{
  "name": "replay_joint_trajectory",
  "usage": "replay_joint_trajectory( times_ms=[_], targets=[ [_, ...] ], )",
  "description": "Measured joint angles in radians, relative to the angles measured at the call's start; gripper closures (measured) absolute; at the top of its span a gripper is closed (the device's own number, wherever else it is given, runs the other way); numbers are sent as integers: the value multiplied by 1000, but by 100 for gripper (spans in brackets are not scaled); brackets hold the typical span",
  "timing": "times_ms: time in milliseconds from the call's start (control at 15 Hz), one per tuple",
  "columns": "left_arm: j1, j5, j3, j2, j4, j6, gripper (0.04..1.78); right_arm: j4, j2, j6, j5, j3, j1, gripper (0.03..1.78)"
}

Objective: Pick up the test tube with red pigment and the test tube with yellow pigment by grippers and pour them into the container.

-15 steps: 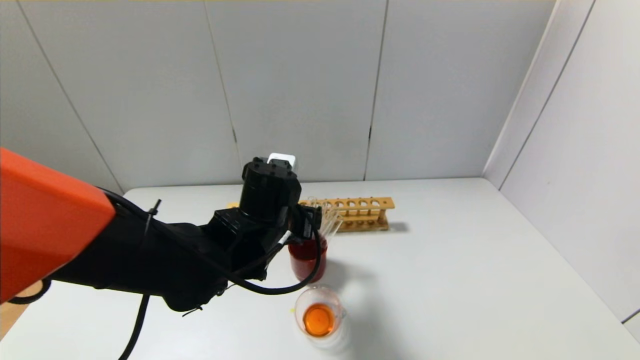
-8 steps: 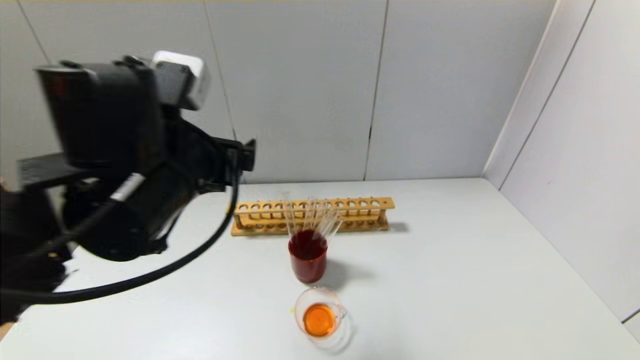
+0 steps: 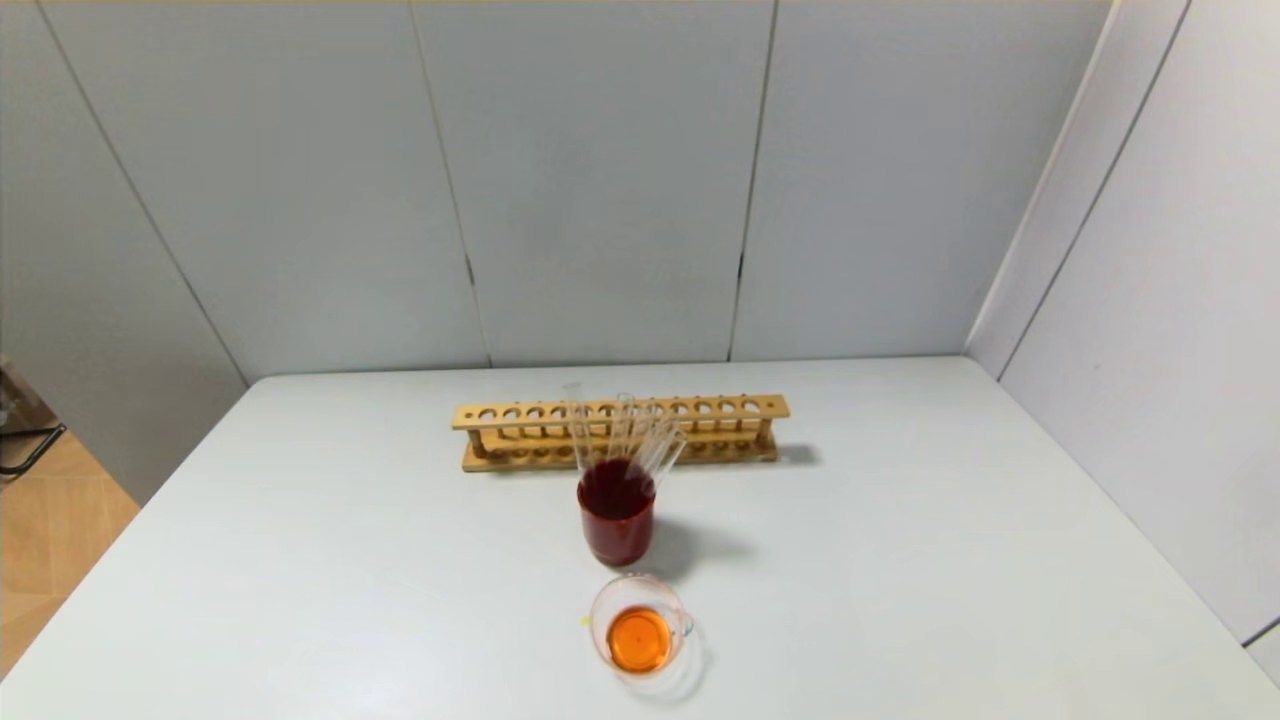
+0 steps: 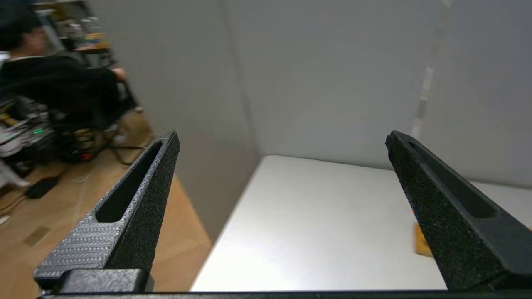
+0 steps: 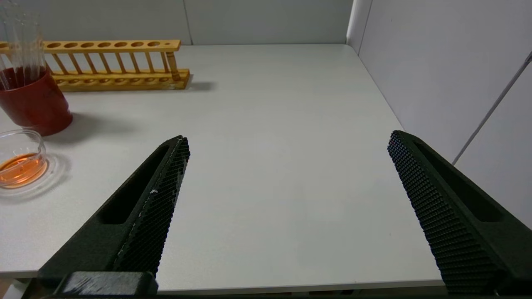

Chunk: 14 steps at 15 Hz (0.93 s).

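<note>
Left tool [image 4: 282, 141]: released, jaws spread wide with nothing between them; you see it only in its own wrist view, off the counter's left edge and pointing along it toward the far wall.
Right tool [image 5: 286, 141]: also released and empty, hanging over the counter's near edge, toward its right side.
Counter [image 3: 950, 560]: white, one of it, carrying everything below.
Container [image 3: 640, 628]: one low clear cup with a small side handle, near the middle of the counter's near edge; it holds a shallow pool of orange liquid, which suggests both pigments are already poured.
Beaker [image 3: 616, 520]: one, opaque and dark red, just behind the container toward the far edge.
Test tubes [image 3: 628, 432]: they stand leaning in the beaker, fanned apart at their mouths; you can count about four or five, the glass overlaps too much for a firm number. You cannot tell which one carried red or yellow, since their bottoms are hidden inside the opaque beaker.
Rack [image 3: 620, 430]: one wooden rack, directly behind the beaker, its holes looking empty.
Handling: judge the tubes light, stiff, slick and fragile; take one on its bare upper shaft below the mouth, with a gentle squeeze, and lift straight up so it does not drag its neighbours.
</note>
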Motion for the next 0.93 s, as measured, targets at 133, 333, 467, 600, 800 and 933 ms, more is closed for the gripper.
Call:
replay_joint_trajectory(
  times_ms=[133, 333, 467, 600, 800, 933],
  targets=[
    [149, -79, 27, -127, 53, -7, 7, 0, 0, 0, 0, 0, 0, 7],
    [262, -193, 50, -312, 192, -43, 7, 0, 0, 0, 0, 0, 0, 7],
    [263, -266, 59, -431, 312, -56, 7, 0, 0, 0, 0, 0, 0, 7],
    [251, -337, 103, -542, 400, -58, 7, 0, 0, 0, 0, 0, 0, 7],
    [241, -392, 210, -703, 423, -72, 7, 0, 0, 0, 0, 0, 0, 7],
    [236, -376, 310, -768, 356, -105, 7, 0, 0, 0, 0, 0, 0, 7]
  ],
)
